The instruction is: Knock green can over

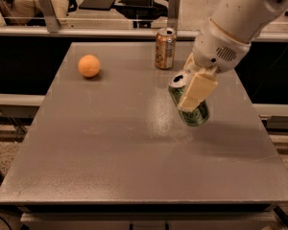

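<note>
Clamping: pincer [188,99] on tilted green can [198,115]
Left: open desk [125,166]
Right: desk edge near
Beyond: brown can [165,48] near

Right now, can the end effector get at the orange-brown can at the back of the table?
Probably not to grasp: the end effector is shut on the tilted green can. The orange-brown can stands close behind it with nothing between, so reach looks fine.

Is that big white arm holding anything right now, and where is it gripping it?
Yes. The gripper clasps the green aluminium drink can across the sides of its body, and the can is tilted.
</note>
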Robot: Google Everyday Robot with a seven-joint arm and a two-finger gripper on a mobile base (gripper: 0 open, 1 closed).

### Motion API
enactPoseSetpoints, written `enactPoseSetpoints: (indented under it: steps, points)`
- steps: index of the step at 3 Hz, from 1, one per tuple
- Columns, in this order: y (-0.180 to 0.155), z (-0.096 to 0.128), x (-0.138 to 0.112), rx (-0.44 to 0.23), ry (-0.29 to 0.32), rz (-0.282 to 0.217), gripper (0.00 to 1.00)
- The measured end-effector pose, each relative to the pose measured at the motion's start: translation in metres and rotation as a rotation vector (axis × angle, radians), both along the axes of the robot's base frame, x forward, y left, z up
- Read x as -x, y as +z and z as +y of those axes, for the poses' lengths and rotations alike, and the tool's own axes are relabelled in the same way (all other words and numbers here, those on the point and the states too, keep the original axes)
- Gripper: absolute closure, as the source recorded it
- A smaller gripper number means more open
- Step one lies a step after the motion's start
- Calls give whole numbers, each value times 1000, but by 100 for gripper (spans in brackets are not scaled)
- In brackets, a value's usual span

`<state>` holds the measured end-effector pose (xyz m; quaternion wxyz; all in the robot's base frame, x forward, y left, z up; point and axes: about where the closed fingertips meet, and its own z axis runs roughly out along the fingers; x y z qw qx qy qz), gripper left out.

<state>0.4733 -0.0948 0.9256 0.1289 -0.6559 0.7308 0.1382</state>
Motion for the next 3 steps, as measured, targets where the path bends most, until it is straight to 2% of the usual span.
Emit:
enactPoseSetpoints:
  steps: [1, 2, 3]
  points:
    - [-10, -6, -18, 183, 1, -27, 100]
    - [-27, -13, -28, 353, 11, -44, 90]
    - [-45, -14, -33, 497, 53, -41, 66]
